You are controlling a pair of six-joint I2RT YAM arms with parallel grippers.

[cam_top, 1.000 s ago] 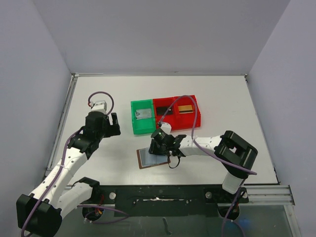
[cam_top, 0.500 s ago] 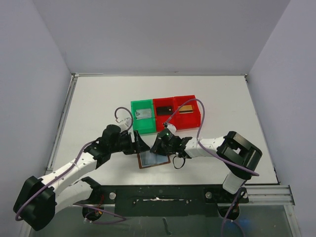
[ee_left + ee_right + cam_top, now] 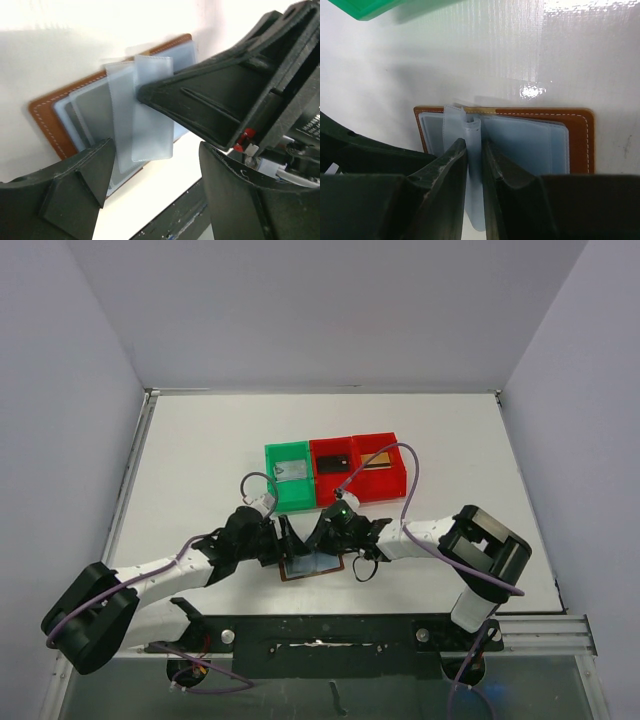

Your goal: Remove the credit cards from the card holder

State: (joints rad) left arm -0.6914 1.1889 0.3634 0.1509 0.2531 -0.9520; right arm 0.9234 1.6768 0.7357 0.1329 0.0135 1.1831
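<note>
Both arms meet over the open card holder [image 3: 310, 568], which lies near the front edge of the worktop [image 3: 200, 460].
On the right gripper [image 3: 474, 150] the jaws are closed on a lifted pale sleeve [image 3: 471, 125]; on the left gripper [image 3: 156, 146] the jaws stand apart, one each side of the raised sleeves.

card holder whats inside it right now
Pale blue-grey plastic sleeves fan out from the open card holder; the right tool pinches one. No card shows clearly, and the tool covers part of them, so one could be hidden.
</note>
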